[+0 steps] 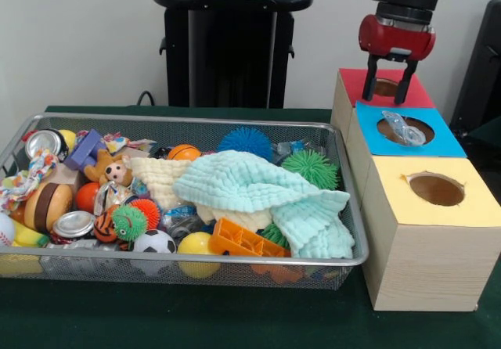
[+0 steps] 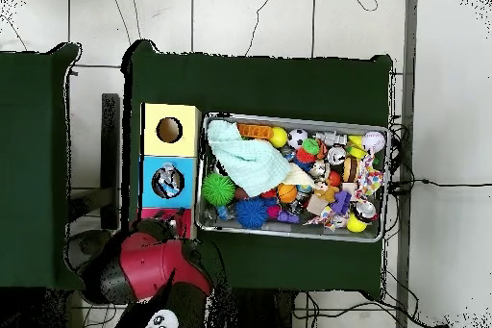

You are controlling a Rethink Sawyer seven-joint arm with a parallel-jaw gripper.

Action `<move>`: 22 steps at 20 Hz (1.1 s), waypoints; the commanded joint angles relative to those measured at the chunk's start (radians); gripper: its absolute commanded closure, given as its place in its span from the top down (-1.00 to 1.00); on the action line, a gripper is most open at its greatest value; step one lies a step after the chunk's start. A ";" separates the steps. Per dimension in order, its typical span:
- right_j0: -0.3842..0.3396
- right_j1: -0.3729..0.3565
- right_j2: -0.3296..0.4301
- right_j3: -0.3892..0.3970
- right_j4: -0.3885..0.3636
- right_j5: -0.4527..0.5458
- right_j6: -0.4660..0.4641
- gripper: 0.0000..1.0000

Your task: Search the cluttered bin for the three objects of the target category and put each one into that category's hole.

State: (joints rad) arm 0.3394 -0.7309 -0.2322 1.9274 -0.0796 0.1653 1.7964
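Clear plastic lump (image 1: 404, 128) sits in blue hole (image 1: 405, 130). End effector (image 1: 389, 91) open, empty, above red box (image 1: 356, 83). Bin (image 1: 188, 260) left, on counter (image 1: 235, 318).

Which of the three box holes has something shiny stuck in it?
The hole in the blue top, the middle box of the row. A clear crinkly plastic lump sits in it. The red-topped hole and yellow-topped hole look empty.

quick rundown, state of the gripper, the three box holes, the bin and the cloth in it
gripper: open, empty, above the red hole
red hole: nothing seen in it
blue hole: crumpled clear plastic sitting in it
yellow hole: looks empty
bin: full of clutter
mint cloth: rumpled, spread over the toys
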 commanded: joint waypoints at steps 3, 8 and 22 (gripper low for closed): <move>-0.040 -0.001 0.141 0.052 0.057 -0.046 0.204 1.00; -0.026 0.000 0.131 0.047 0.064 -0.030 0.209 1.00; -0.018 0.006 0.114 0.055 0.064 -0.038 0.207 -1.00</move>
State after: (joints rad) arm 0.3403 -0.7419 -0.1794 1.9275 -0.0550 0.1639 1.7964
